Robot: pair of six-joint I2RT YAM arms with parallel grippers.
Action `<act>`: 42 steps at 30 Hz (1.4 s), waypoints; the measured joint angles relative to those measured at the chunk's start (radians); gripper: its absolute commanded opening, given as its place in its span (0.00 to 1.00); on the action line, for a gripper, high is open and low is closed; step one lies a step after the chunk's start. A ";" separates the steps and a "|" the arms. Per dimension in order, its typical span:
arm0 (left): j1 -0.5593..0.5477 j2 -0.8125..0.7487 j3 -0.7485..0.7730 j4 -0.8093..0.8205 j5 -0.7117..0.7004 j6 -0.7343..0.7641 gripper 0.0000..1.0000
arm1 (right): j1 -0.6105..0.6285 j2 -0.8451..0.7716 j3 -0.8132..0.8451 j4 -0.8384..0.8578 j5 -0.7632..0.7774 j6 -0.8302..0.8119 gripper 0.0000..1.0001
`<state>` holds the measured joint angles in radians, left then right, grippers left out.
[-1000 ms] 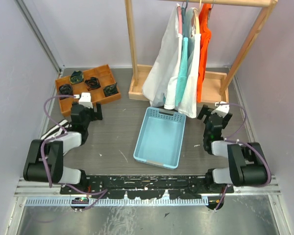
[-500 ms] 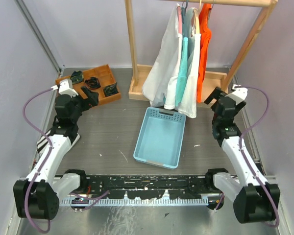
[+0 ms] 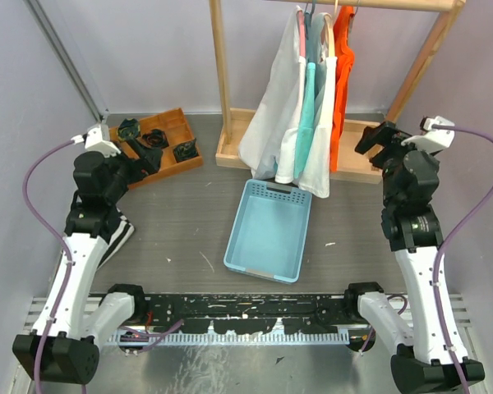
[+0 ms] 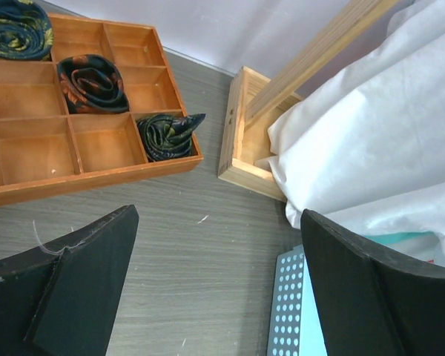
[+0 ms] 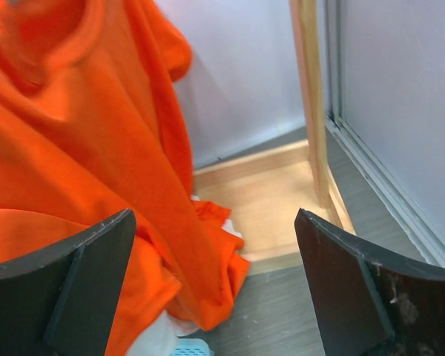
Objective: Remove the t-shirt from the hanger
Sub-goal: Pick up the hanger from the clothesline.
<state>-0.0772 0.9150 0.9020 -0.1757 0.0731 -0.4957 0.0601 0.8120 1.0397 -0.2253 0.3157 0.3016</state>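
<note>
Hanging upper centre, t-shirts (image 3: pixel 273 123) were all on the rail (image 3: pixel 394 4); left gripper (image 3: pixel 145 158) and right gripper (image 3: pixel 375 141) gaped empty, nothing started.

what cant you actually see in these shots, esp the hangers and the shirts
Hangers: top external, tops run off the top edge, shoulders covered by the clothes.
Orange t-shirt: right wrist, blurred up close, collar runs off the top edge.
White garments: top external, overlapping, so their count is unclear.
Blue basket: left wrist, only a corner shows; a finger and the bottom edge hide the rest.
</note>
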 measured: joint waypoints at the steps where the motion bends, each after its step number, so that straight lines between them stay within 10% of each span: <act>1: 0.000 -0.005 0.002 -0.013 0.006 0.003 0.98 | 0.000 0.002 0.030 -0.016 -0.019 -0.002 0.92; 19: -0.157 0.005 0.173 -0.229 0.092 0.050 0.98 | 0.000 0.203 0.530 -0.105 -0.309 0.038 0.90; 42: -0.531 0.042 0.256 -0.327 -0.108 0.084 0.98 | 0.000 0.454 0.664 -0.161 -0.385 0.101 0.86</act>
<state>-0.6079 0.9569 1.1580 -0.5026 -0.0345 -0.4114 0.0601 1.2663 1.7039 -0.3862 -0.0692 0.4030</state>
